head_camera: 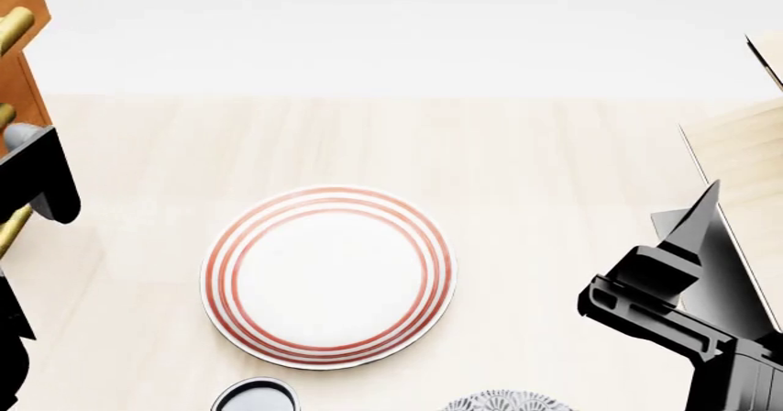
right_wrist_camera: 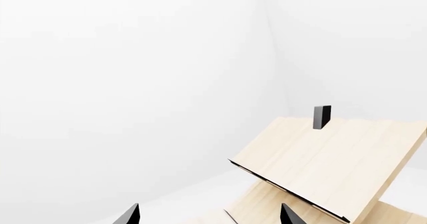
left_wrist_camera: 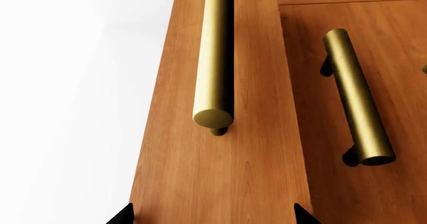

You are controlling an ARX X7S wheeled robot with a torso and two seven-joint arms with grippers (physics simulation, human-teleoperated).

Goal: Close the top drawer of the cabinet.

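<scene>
My left gripper (left_wrist_camera: 212,215), jaws spread and holding nothing, faces the top drawer (left_wrist_camera: 220,174) at twelve o'clock; it juts proud of the cabinet (left_wrist_camera: 360,49), so closing remains. Right gripper (right_wrist_camera: 208,215) idles, released.

Bright, even, sharp renders with faint shadows.

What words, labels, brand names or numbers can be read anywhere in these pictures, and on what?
None: no view shows any writing.
The top drawer and its brass handle are bare.
The plate has only red rings.
The pale wood shelf is blank.
</scene>
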